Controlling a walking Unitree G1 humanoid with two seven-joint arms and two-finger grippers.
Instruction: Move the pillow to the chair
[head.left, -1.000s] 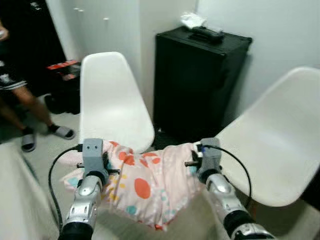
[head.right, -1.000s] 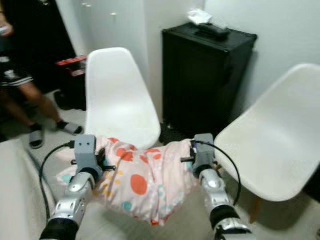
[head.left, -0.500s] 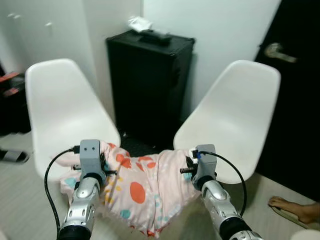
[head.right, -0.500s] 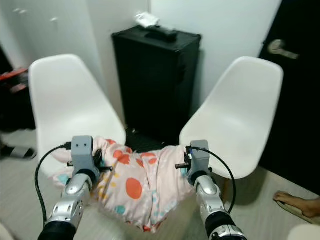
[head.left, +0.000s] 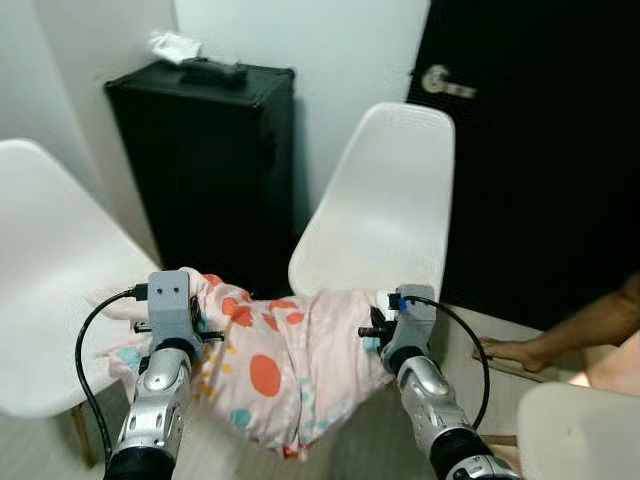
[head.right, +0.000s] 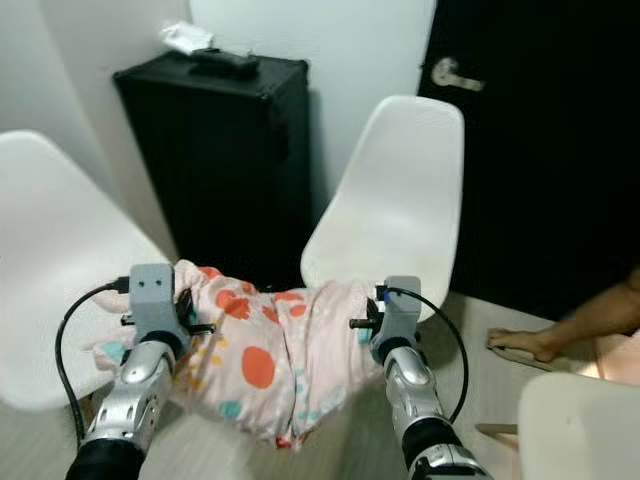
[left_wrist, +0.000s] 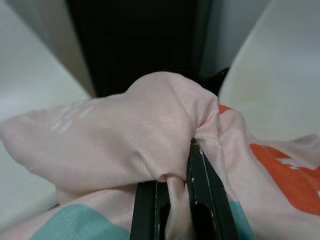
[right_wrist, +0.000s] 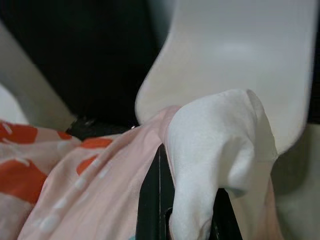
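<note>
A soft pink pillow (head.left: 285, 355) with orange and teal spots hangs between my two arms, sagging in the middle. My left gripper (left_wrist: 172, 192) is shut on its left corner, with cloth pinched between the black fingers (left_wrist: 202, 200). My right gripper (right_wrist: 182, 200) is shut on the pillow's right corner, where a white fold (right_wrist: 220, 145) bulges over it. Straight ahead stands a white shell chair (head.left: 385, 215), its seat just beyond the pillow's right end. Another white chair (head.left: 45, 290) is at my left.
A black case (head.left: 205, 165) stands against the wall between the two chairs, with small items on top. A dark door with a handle (head.left: 440, 80) is behind the right chair. A person's bare foot (head.left: 515, 350) and leg are on the floor at right, beside a white rounded object (head.left: 580, 430).
The view has swung to the right: the left chair slid toward the frame's edge, the right chair is now centred, and the door and a person's leg came into view. Both grippers still hold the pillow.
</note>
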